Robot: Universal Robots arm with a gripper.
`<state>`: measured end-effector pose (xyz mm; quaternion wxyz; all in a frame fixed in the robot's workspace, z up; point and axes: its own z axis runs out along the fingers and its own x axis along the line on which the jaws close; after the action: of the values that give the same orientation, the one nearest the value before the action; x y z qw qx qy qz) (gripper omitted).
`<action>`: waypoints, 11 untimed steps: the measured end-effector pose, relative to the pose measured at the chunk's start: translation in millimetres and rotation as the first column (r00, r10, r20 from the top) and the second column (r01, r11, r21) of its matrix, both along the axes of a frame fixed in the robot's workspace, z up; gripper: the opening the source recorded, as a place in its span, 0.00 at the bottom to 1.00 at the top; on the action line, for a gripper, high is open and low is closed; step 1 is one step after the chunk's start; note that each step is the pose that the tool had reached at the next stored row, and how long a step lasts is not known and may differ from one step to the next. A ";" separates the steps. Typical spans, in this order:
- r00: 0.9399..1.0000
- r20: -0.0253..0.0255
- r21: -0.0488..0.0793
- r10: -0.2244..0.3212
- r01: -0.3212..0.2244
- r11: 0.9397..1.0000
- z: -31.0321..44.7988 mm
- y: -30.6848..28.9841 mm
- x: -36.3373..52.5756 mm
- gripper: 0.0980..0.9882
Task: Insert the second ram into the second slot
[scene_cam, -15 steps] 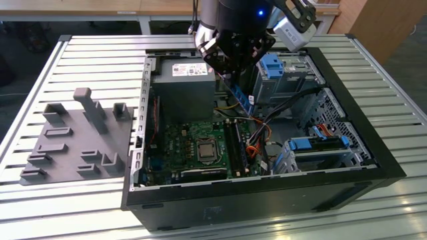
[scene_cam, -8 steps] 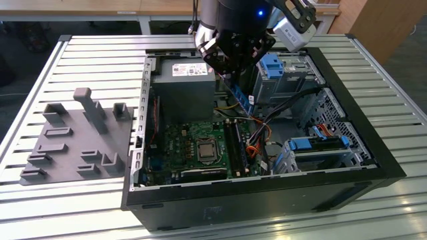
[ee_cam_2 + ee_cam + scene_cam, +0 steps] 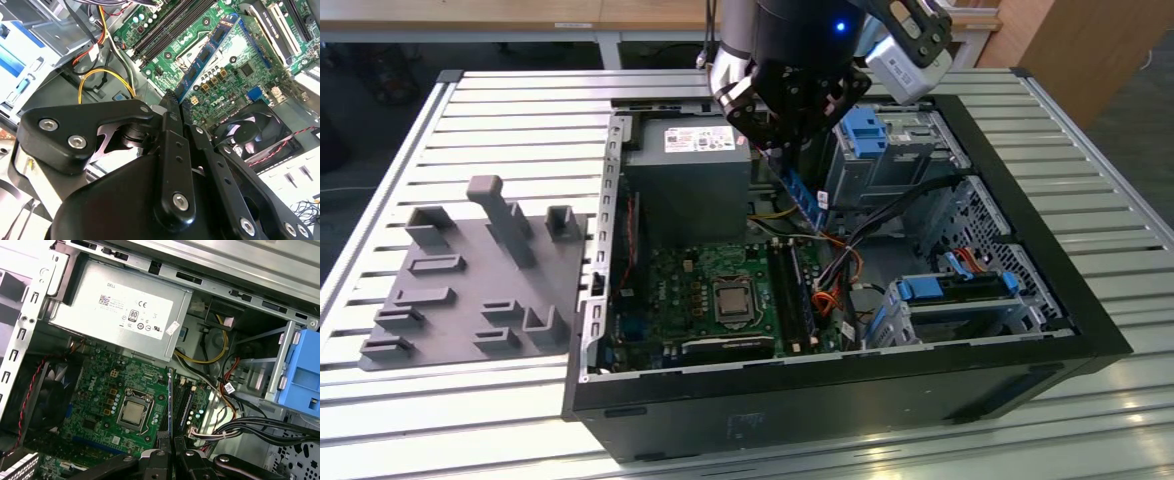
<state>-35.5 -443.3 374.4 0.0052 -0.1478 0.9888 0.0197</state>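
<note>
Claw (image 3: 173, 100) clenched on the second ram (image 3: 207, 50) over the open computer case (image 3: 854, 400).
It grips one end, so the stick reaches lengthwise toward the motherboard (image 3: 100, 405), probably to keep its long edges free; it hangs above the memory slots (image 3: 186, 400), not seated. The ram is thin, flat and blue, with a row of dark chips. Beyond lies the slatted table (image 3: 494, 130).

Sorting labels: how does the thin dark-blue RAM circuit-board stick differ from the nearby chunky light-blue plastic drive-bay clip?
The RAM stick is thin, flat, chip-studded; the drive-bay clip is chunky plastic. The stick is clamped in the gripper over the motherboard; the clip sits on the drive cage. Both are blue.
</note>
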 end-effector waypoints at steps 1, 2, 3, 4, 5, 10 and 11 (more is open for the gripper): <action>1.000 0.000 0.000 -0.001 0.001 1.000 0.0 0.0 0.0 0.04; 1.000 0.000 0.000 -0.002 0.002 1.000 -0.1 0.0 0.0 0.04; 1.000 0.000 0.000 -0.003 0.003 1.000 -0.1 0.0 0.0 0.04; 1.000 0.000 0.000 -0.004 0.004 1.000 -0.2 0.0 0.0 0.04; 1.000 0.000 0.000 -0.006 0.006 1.000 -0.2 0.0 0.0 0.04; 1.000 0.000 0.000 -0.011 0.011 1.000 -0.4 0.0 0.0 0.04; 1.000 0.000 0.000 -0.012 0.012 1.000 -0.4 0.0 0.0 0.04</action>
<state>-35.5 -443.3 374.0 0.0053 -0.1418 0.9897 0.0197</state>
